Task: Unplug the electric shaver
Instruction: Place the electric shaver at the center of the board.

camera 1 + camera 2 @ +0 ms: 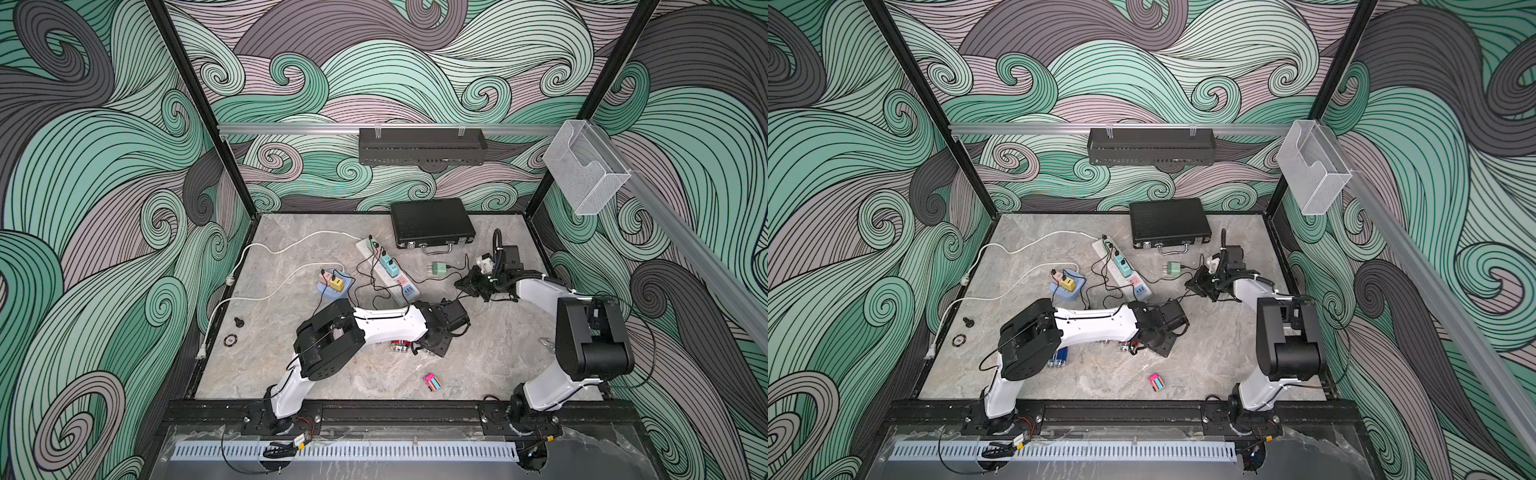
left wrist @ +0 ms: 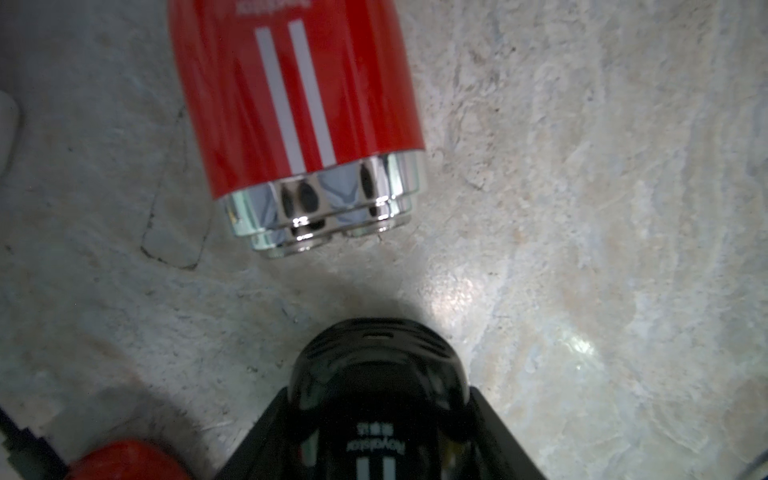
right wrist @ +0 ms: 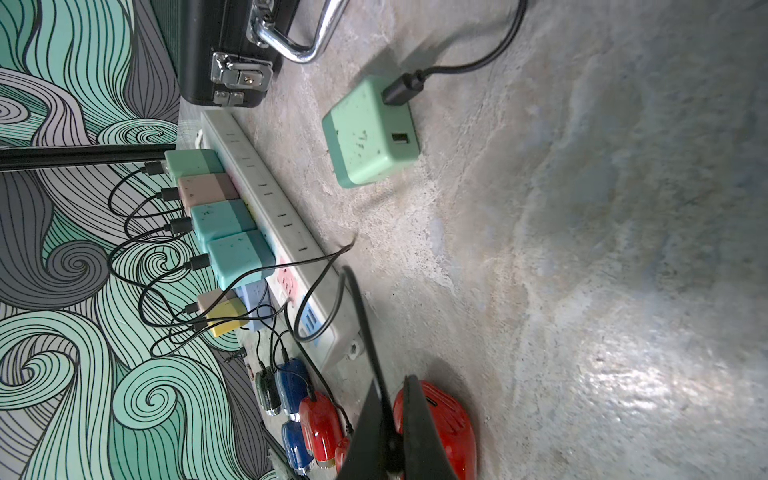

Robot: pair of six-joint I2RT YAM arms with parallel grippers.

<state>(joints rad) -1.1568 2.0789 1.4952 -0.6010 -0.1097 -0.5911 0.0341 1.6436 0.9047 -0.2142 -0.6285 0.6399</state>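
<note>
My left gripper is shut on a black electric shaver that has white stripes and fills the space between both jaws. In both top views that gripper points down at the table with the shaver hidden under the wrist. A red shaver with a chrome head lies on the table just in front of it. My right gripper is shut on a thin black cable and hovers further right. Behind its jaws lies another red shaver, with no plug in its port.
A white power strip carries several coloured adapters with black cables. A green adapter lies loose beside it, a cable still in it. A black case sits at the back and a blue socket hub to the left. More red and blue shavers lie together.
</note>
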